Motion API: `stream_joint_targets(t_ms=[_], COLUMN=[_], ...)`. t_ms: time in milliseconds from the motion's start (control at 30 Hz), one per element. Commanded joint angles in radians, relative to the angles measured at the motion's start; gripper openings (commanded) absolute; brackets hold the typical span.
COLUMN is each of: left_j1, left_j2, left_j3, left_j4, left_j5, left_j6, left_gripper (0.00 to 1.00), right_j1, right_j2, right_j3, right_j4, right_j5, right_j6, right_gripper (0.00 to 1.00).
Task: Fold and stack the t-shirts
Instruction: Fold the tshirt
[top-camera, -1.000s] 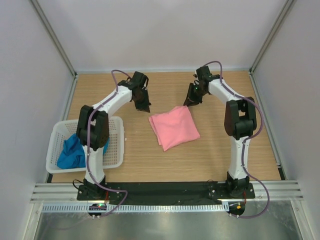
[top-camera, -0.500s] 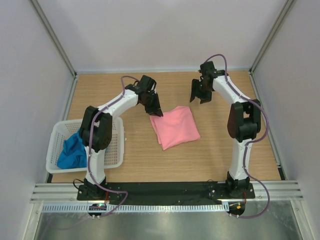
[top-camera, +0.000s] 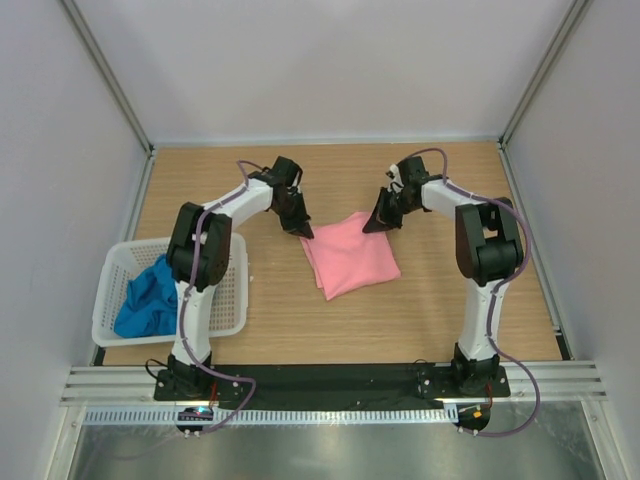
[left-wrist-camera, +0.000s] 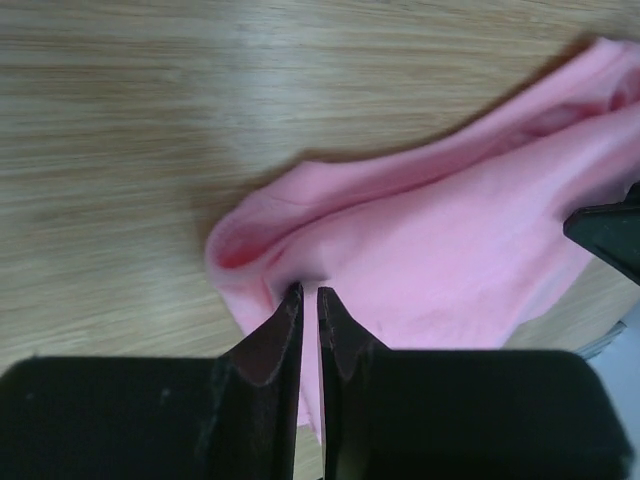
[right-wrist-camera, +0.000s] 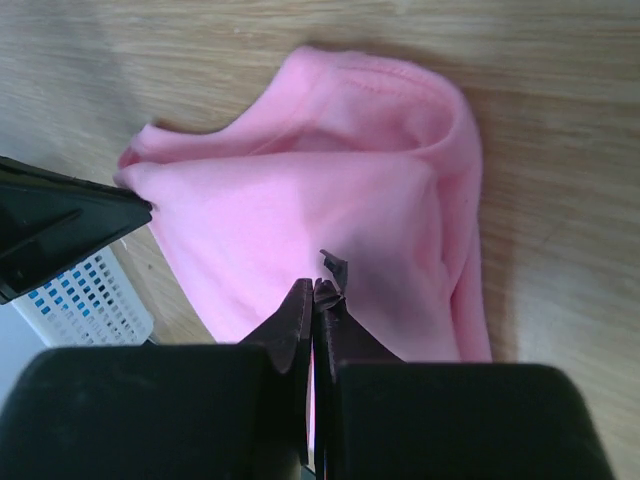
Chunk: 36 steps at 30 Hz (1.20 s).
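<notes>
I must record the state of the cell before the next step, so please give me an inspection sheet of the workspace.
Surface: wooden table, no marks seen.
Job's things: pink shirt folded, mid-table; blue shirt crumpled in the basket.
Clutter: white basket at the left.
Grippers: left gripper almost shut at the pink shirt's far left corner, grip unclear; right gripper shut at its far right corner.
Cables: purple cables along both arms.
Surroundings: white walls on three sides.
</notes>
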Motion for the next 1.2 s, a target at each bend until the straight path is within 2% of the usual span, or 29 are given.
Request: stream_joint_targets(t_ms=[0,167,300,400,433,500,600,667,733,767,833,1067,1167], left_j1=[0.015,0.026,0.026,0.022,0.017,-0.007,-0.065,-0.101,-0.148,-0.164,-0.200,-0.227,-0.227], left_j2=[0.035,0.086,0.019,-0.052,-0.102,-0.144,-0.222,-0.256,-0.267,-0.270,-0.267,-0.249,-0.235], left_j3=[0.047,0.097,0.125,0.125,0.119,0.101,-0.005,-0.112,-0.183,-0.256,-0.313,-0.508,-0.509], left_j4=[-0.038,-0.119,-0.161,-0.182,-0.185,-0.160,-0.060,0.081,0.243,0.290,0.388,0.442,0.364], left_j5=[-0.035,-0.119,-0.145,-0.130,-0.113,-0.075,0.069,0.127,0.198,0.213,0.244,0.169,0.126], left_j6=[0.040,0.126,0.149,0.140,0.132,0.094,0.028,-0.049,-0.104,-0.166,-0.207,-0.227,-0.166], left_gripper=[0.10,0.08,0.08,0.16,0.22,0.26,0.23,0.19,0.16,0.14,0.11,0.09,0.06], right_j1=[-0.036,-0.079,-0.078,-0.073,-0.072,-0.056,-0.023,0.014,0.042,0.051,0.068,0.062,0.056], right_j2=[0.034,0.077,0.016,-0.089,-0.115,-0.188,-0.236,-0.262,-0.275,-0.284,-0.285,-0.198,-0.192], right_j3=[0.001,0.076,0.128,0.093,0.076,-0.011,-0.111,-0.209,-0.299,-0.332,-0.424,-0.570,-0.573], right_j4=[0.134,0.027,-0.062,-0.105,-0.107,-0.078,-0.012,0.049,0.092,0.161,0.280,0.338,0.274], right_j5=[-0.072,0.004,0.020,0.015,0.008,-0.061,-0.129,-0.184,-0.211,-0.239,-0.303,-0.308,-0.275], right_j6=[0.041,-0.020,-0.056,-0.057,-0.044,-0.011,0.033,0.039,0.059,0.075,0.127,0.087,0.043], right_gripper=[0.01,0.01,0.02,0.06,0.08,0.12,0.16,0.17,0.13,0.07,0.02,0.01,0.01])
